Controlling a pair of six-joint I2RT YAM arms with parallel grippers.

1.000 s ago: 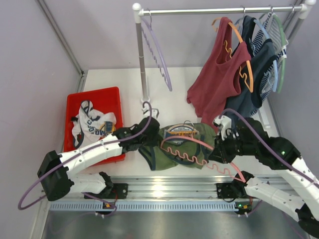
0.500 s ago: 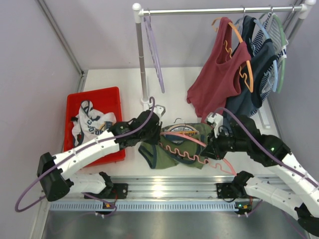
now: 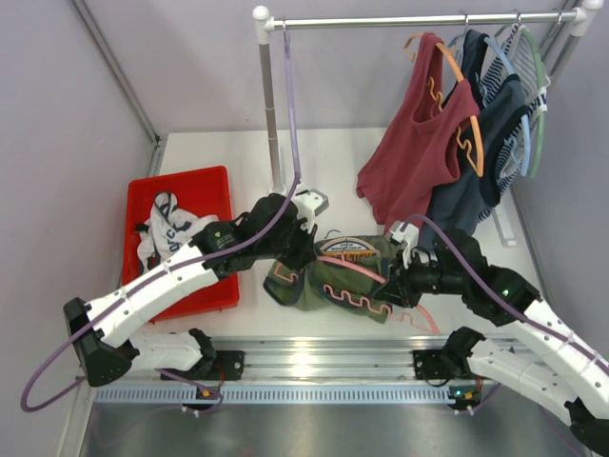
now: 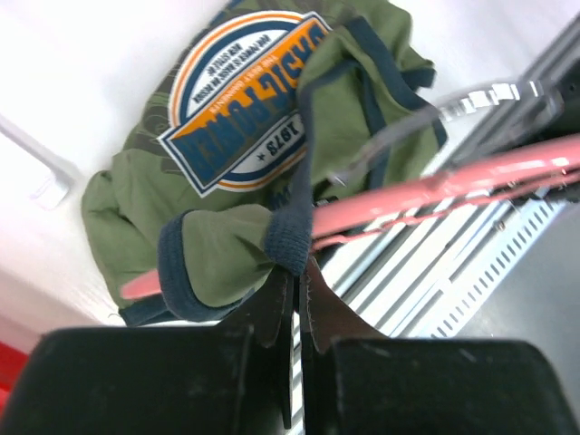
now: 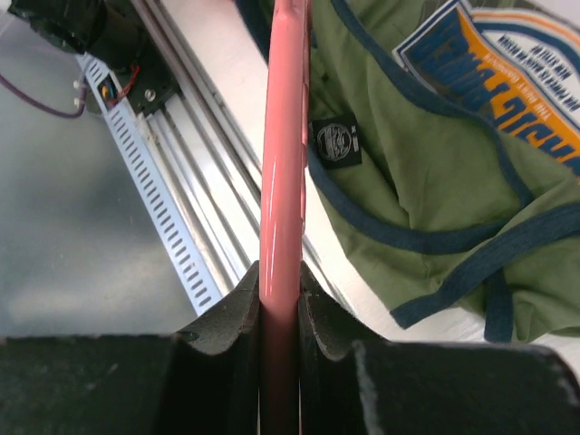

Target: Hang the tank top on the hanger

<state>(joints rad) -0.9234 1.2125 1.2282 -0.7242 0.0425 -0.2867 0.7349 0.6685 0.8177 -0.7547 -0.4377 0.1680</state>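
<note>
Two grippers work at the tank top [image 3: 373,259] [image 4: 381,82] [image 5: 399,163], which lies crumpled on the table [image 3: 362,143] just right of the red bin [image 3: 205,195], its round chest print facing up. The left gripper [image 3: 297,251] [image 4: 294,281] reaches across from the bin side. Its fingers are pressed together on a fold of the top's navy trim, pinching it at the end of the garment nearest the bin.

The right gripper [image 3: 395,286] [image 5: 279,285] sits at the end of the top farthest from the bin, its fingers clamped tight on the bar of the pink hanger [image 3: 352,300] [image 4: 435,186] [image 5: 283,136]. The hanger lies across the olive cloth with its zigzag bar over it. In the left wrist view its straight bar runs behind the pinched trim, and a pink end shows past the bunched cloth. A white garment [image 3: 171,233] lies inside the bin.
</note>
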